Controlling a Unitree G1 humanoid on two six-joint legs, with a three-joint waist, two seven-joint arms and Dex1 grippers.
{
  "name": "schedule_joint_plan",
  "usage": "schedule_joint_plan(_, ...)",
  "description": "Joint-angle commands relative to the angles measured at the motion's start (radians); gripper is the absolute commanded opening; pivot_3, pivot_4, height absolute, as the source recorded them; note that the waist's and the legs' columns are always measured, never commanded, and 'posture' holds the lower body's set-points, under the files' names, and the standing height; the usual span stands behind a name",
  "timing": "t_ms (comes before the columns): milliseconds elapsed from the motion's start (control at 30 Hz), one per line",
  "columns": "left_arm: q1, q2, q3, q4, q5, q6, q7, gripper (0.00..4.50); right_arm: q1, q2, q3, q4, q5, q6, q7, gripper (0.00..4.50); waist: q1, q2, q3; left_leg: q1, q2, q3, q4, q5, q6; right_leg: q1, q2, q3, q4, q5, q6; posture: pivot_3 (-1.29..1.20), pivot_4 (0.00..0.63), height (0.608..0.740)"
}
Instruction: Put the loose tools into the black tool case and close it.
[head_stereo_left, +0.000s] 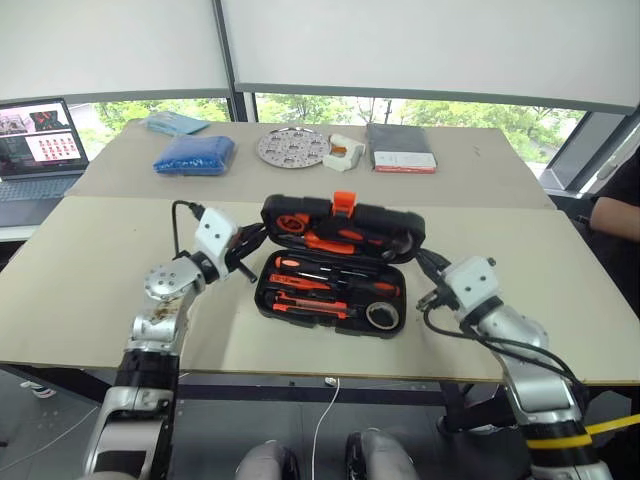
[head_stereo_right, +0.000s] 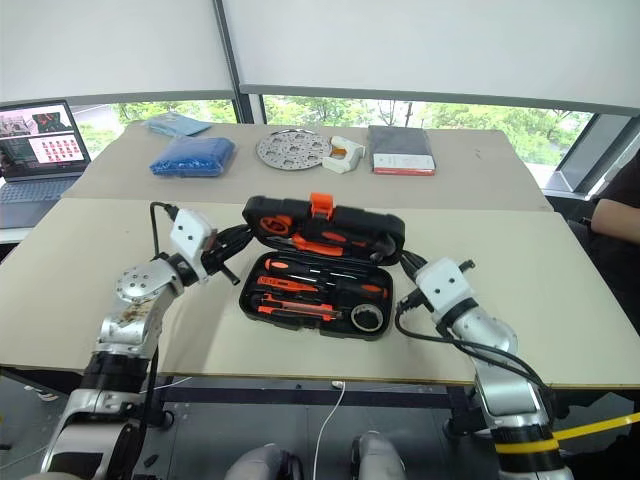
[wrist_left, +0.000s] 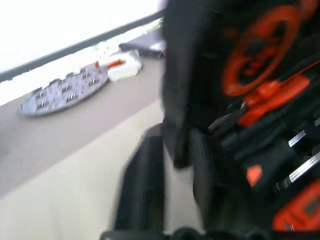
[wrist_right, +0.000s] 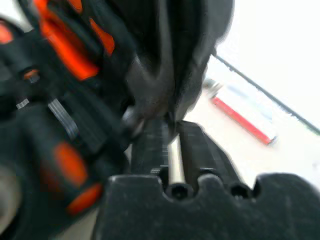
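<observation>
Your black tool case (head_stereo_left: 335, 290) lies half-open, long axis nine-to-three, lid (head_stereo_left: 345, 225) at twelve; both grippers are nearly closed.

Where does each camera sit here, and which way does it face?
Head pair: on the head, looking forward and down at the open black tool case; both arms show, left gripper, right gripper.
Left wrist: along its two fingers at the lid's edge.
Right wrist: along its fingers at the opposite edge.
Shared: the case; the perforated disc in head and left wrist.
</observation>
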Motion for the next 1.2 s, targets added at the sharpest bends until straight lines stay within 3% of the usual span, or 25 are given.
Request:
schedule_joint_plan(33,0.048,0.135,0.134,-0.132,-0.121,0.173,-0.053,2.41,0.046,-0.098,-0.121,-0.173,0.131,0.118,0.094,1.99,-0.005,0.000,0.000,0.000,0.000,0.000,0.000,0.000,0.000,-0.001,0.000,0.001,0.000,0.000,0.000,0.00,0.150,0.718)
schedule_joint_plan(133,0.089,0.267,0.179,-0.132,-0.228,0.325,-0.187,3.50,0.151,-0.212,-0.187,-0.274,0.304,0.272,0.247,3.04,0.003,0.000,0.000,0.001,0.002,0.000,-0.001,0.000,-0.001,0.000,0.001,0.000,0.000,-0.001,-0.001,0.00,0.150,0.718)
schedule_joint_plan(233,0.005,0.342,0.155,-0.020,-0.235,0.370,-0.257,3.50,0.249,-0.312,-0.227,-0.349,0.432,0.369,0.381,3.04,0.025,0.000,0.000,0.001,0.002,-0.001,-0.002,-0.001,-0.003,0.001,0.001,-0.002,-0.002,-0.002,-0.003,0.00,0.150,0.718)
schedule_joint_plan(300,-0.108,0.336,0.089,0.113,-0.158,0.275,-0.270,3.50,0.277,-0.347,-0.218,-0.372,0.462,0.391,0.430,3.04,0.039,0.000,0.000,0.000,0.002,-0.002,-0.001,-0.004,-0.006,0.001,0.001,-0.003,-0.003,-0.002,-0.003,0.00,0.150,0.718)
schedule_joint_plan(333,-0.189,0.312,0.045,0.211,-0.102,0.207,-0.257,3.61,0.278,-0.358,-0.196,-0.375,0.462,0.403,0.440,2.46,0.045,-0.001,0.000,0.000,0.001,-0.002,-0.001,-0.005,-0.006,0.001,0.001,-0.003,-0.003,-0.002,-0.003,0.00,0.150,0.718)
schedule_joint_plan(433,-0.387,0.233,-0.059,0.470,0.017,0.049,-0.253,2.89,0.257,-0.375,-0.115,-0.374,0.423,0.399,0.467,1.59,0.060,-0.003,-0.001,-0.004,-0.001,-0.003,0.000,-0.005,-0.005,0.001,0.001,-0.003,-0.006,0.000,0.001,0.00,0.150,0.718)
schedule_joint_plan(567,-0.571,0.094,-0.184,0.759,0.156,-0.191,-0.278,1.29,0.177,-0.384,0.028,-0.348,0.337,0.375,0.494,0.17,0.058,-0.004,-0.001,-0.008,-0.004,-0.003,0.003,-0.002,0.009,0.001,0.003,-0.004,-0.007,0.001,0.001,0.00,0.150,0.718)
schedule_joint_plan(667,-0.660,0.019,-0.219,0.915,0.208,-0.299,-0.289,0.19,0.115,-0.379,0.107,-0.318,0.283,0.363,0.509,0.00,0.046,-0.005,0.000,-0.015,-0.004,-0.003,0.011,-0.004,0.013,-0.002,0.005,-0.004,-0.007,0.000,0.002,0.00,0.150,0.718)
schedule_joint_plan(800,-0.732,-0.052,-0.271,1.036,0.291,-0.382,-0.255,0.07,0.053,-0.363,0.168,-0.300,0.239,0.374,0.501,0.00,0.028,-0.008,0.001,-0.022,-0.005,-0.003,0.013,-0.005,0.014,-0.006,0.005,-0.013,-0.007,0.001,0.001,0.00,0.150,0.718)
schedule_joint_plan(967,-0.751,-0.097,-0.269,1.081,0.289,-0.407,-0.437,0.07,-0.052,-0.335,0.168,-0.164,0.123,0.380,0.400,0.00,0.028,-0.008,0.001,-0.022,-0.004,-0.003,0.014,-0.005,0.013,-0.007,0.004,-0.014,-0.006,-0.001,0.005,0.00,0.150,0.718)
schedule_joint_plan(1100,-0.697,-0.059,-0.309,1.016,0.277,-0.366,-0.769,0.07,-0.142,-0.258,0.082,-0.003,0.133,0.375,0.304,0.00,0.026,-0.008,0.001,-0.021,-0.003,-0.003,0.016,-0.005,0.013,-0.006,-0.002,-0.013,-0.004,0.000,0.006,0.00,0.150,0.718)
schedule_joint_plan(1200,-0.629,-0.016,-0.355,0.900,0.223,-0.326,-0.872,0.07,-0.159,-0.233,0.064,0.036,0.136,0.351,0.290,0.00,0.021,-0.004,-0.001,-0.021,-0.003,-0.003,0.017,-0.005,0.013,-0.007,-0.002,-0.013,-0.002,0.000,0.006,0.00,0.150,0.718)
